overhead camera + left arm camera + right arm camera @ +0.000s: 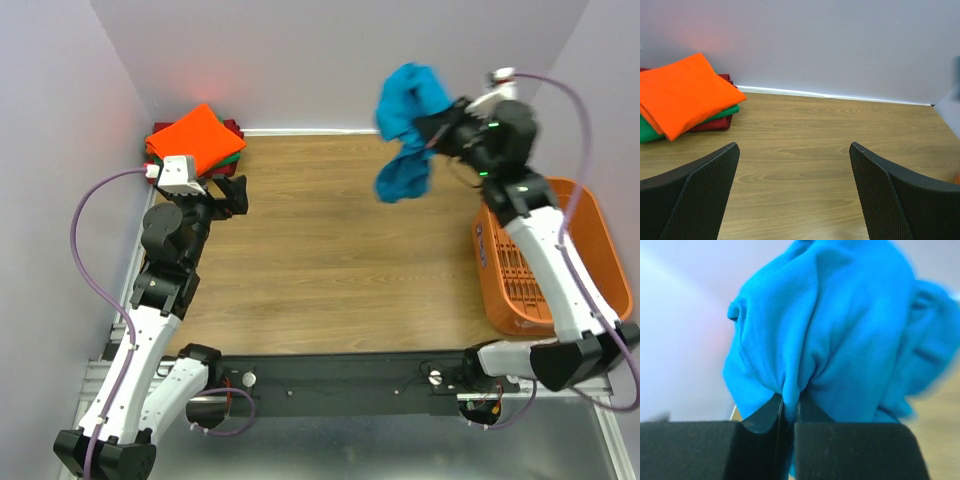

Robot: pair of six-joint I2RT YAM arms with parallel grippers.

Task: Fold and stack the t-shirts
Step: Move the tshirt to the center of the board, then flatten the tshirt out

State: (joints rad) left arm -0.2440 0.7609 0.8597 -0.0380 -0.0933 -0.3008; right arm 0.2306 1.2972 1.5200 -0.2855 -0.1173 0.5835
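1 teal t-shirt, 3 folded shirts

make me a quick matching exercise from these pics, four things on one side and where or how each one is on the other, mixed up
Things
1. teal-blue t-shirt
2. orange t-shirt
3. basket
4. left gripper

Place or state
a. on top of the folded pile in the far left corner
b. open, holding nothing
c. bunched up, hanging from the shut right gripper
d. slotted plastic, on the robot's right side

Pairs: 1-c, 2-a, 3-d, 4-b
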